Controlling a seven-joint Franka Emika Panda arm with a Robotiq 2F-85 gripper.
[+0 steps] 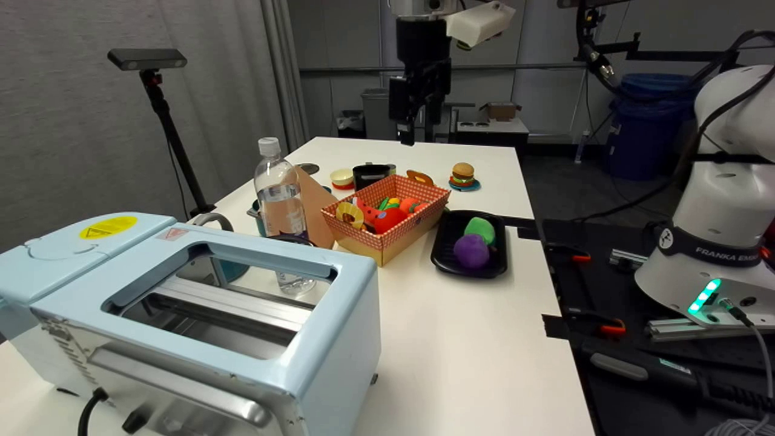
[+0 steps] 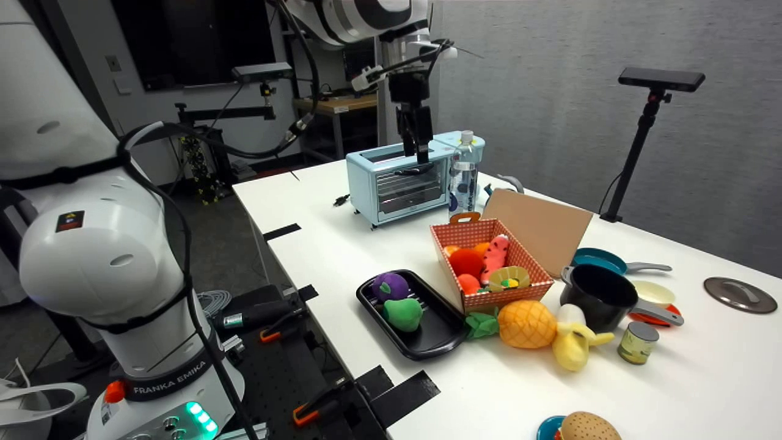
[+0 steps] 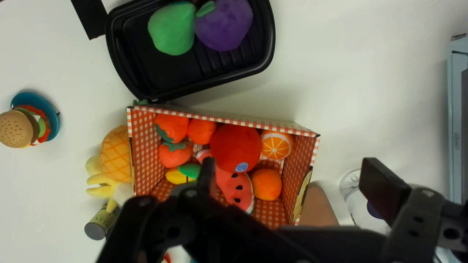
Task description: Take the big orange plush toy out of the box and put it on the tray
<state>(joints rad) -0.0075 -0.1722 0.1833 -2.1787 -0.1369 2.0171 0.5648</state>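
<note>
- Grey curtain hangs beyond the white table, where the box and the tray stand just beside each other.
- Inside the box lies the big orange plush toy, a red-orange lump near its tray-side edge.
- Well above the table hangs the gripper, its fingers wide apart with nothing held.
- Judging by this, the step in hand is lining up the pick; the wrist view puts the toy toward one finger, so centre it between both while descending.
- Neighbours look like the main risk: the orange slice and the watermelon slice crowd the toy, so slip the fingers into the gaps and squeeze only the toy, at its widest.
- Plush should give, so grip firmly and lift straight up, clear of the box.
- Aim for the tray's bare part beside the green plush.
</note>
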